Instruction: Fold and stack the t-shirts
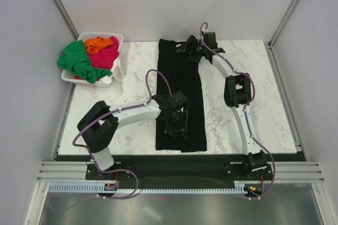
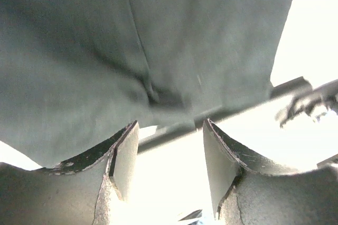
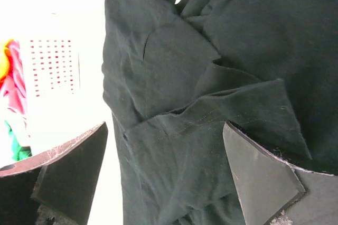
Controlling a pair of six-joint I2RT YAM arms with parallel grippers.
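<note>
A large black t-shirt (image 1: 193, 93) lies on the marble table as a long narrow strip running from far to near. My left gripper (image 1: 177, 127) hangs over its near end. In the left wrist view the left gripper (image 2: 170, 151) is open with only bright table between the fingers, and the shirt's hem (image 2: 158, 50) lies just ahead. My right gripper (image 1: 186, 50) is at the far end. There the right gripper (image 3: 163, 167) stands wide open, straddling rumpled black cloth (image 3: 211, 50) without clamping it. Green (image 1: 79, 62), orange (image 1: 97, 44) and pink-red (image 1: 108, 53) t-shirts are heaped in the basket.
The white slotted basket (image 1: 117, 69) stands at the table's far left corner and also shows in the right wrist view as a white basket wall (image 3: 50, 66). A dark frame rail (image 2: 237, 110) runs along the near table edge. Metal posts and white walls enclose the table.
</note>
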